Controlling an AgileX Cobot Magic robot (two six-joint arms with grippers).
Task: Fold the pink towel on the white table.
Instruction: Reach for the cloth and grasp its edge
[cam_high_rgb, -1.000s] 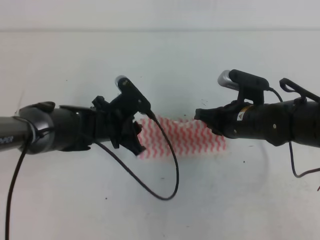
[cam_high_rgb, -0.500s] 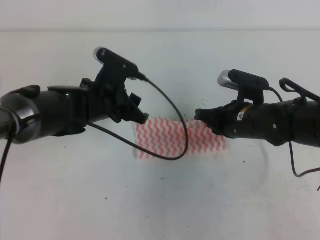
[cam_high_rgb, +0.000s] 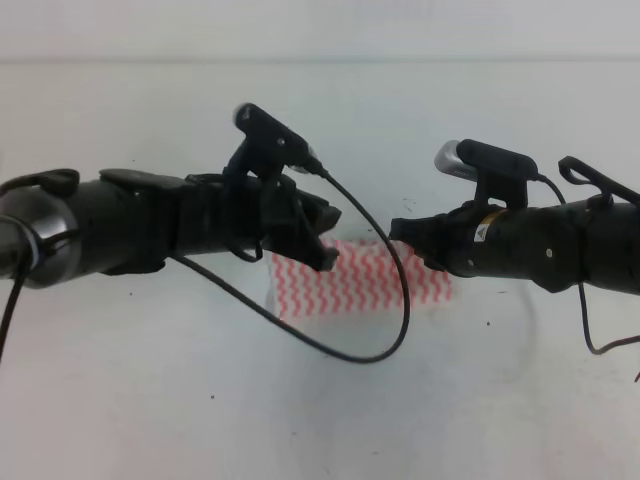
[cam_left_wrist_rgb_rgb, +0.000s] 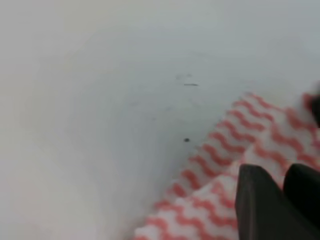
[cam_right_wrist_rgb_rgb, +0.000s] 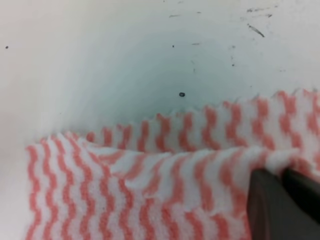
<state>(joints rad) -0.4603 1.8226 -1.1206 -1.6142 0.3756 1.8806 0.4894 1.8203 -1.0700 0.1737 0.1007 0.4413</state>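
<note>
Right gripper (cam_right_wrist_rgb_rgb: 282, 197): jaws together, pinching a raised fold of the pink towel (cam_right_wrist_rgb_rgb: 150, 195), which puckers ahead of them. Left gripper (cam_left_wrist_rgb_rgb: 280, 200): jaws close together over the towel's far edge; cannot tell whether cloth is caught. Towel lies between and beneath both jaw sets on the white surface (cam_high_rgb: 150, 400), already doubled into a strip. Judgement: thin, soft, light cloth, will sag and crease; best taken at corners or edge. Both arms reach inward, near horizontal, toward each other.

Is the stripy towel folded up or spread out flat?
Folded, at least partly: in the right wrist view the pink towel has one layer lying over another.
</note>
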